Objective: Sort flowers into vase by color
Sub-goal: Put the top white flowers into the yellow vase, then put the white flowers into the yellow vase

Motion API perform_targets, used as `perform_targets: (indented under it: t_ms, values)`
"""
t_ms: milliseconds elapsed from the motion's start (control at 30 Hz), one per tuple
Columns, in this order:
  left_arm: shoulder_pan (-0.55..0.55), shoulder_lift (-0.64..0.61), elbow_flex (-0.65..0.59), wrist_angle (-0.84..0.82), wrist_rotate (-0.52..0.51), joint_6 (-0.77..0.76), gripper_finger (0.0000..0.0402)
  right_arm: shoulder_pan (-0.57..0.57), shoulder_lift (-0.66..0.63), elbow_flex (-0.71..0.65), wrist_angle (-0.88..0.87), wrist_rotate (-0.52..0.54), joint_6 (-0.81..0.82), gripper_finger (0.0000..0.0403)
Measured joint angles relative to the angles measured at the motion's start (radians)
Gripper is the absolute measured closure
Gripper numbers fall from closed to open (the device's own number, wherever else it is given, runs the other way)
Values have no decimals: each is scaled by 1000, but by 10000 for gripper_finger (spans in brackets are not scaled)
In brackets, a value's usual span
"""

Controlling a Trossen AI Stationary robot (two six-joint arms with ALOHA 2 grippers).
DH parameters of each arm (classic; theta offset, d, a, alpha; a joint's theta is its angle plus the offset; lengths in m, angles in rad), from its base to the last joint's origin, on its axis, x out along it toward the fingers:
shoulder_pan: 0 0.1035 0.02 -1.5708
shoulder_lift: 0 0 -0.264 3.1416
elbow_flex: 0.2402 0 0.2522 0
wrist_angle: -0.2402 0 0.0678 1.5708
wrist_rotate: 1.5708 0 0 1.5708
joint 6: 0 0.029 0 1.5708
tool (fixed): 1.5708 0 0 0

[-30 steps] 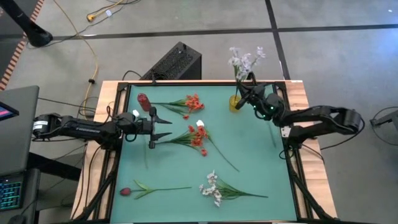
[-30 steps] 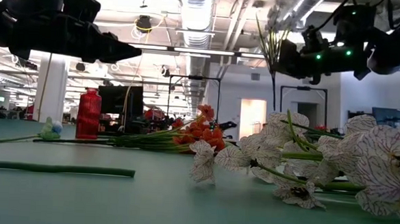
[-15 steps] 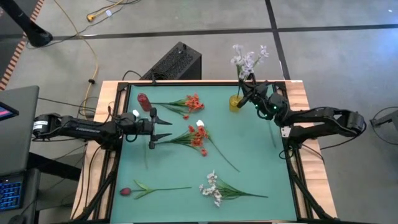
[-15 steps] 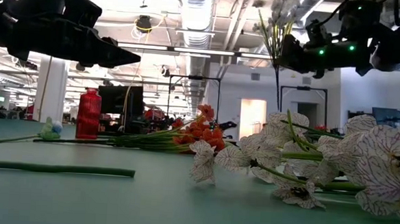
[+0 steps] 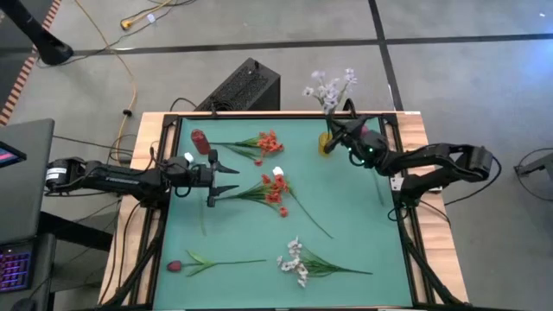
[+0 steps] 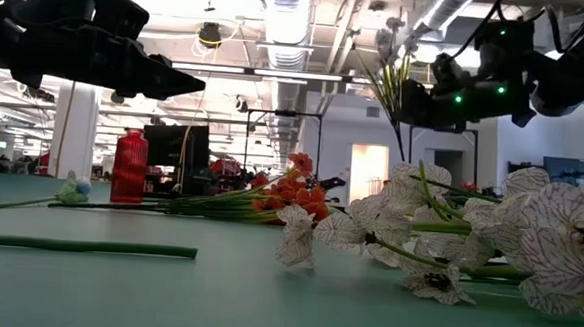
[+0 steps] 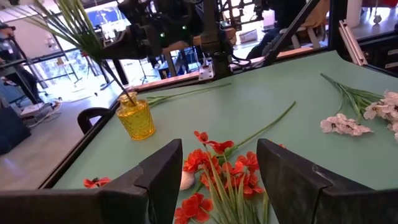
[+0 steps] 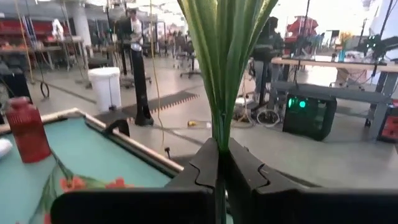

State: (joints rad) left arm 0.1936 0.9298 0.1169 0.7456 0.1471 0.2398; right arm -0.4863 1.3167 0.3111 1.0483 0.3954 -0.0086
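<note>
Pinching the white spray (image 5: 327, 86) over the yellow vase (image 5: 326, 142), the right gripper (image 5: 339, 138) risks tipping it if the stem drags sideways; the left gripper (image 5: 233, 179) hangs open.

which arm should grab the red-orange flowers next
Left, probably. The left gripper hangs open right beside the red-orange flowers, while the right gripper is pinching the white spray over the yellow vase.

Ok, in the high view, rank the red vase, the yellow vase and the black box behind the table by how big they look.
1. The black box, clearly the largest.
2-3. The red vase and the yellow vase look about alike from above; the yellow one is partly covered by the right gripper, so I won't rank them.
</note>
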Motion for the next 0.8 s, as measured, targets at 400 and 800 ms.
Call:
perform_targets:
  t_ms: [400, 800]
  values:
    - [0, 0, 0, -21, 11, -27, 206, 6, -193, 0, -338, 0, 81, 230]
    - [0, 0, 0, -48, 13, -69, 206, 139, -418, 176, -1091, -89, 301, 148]
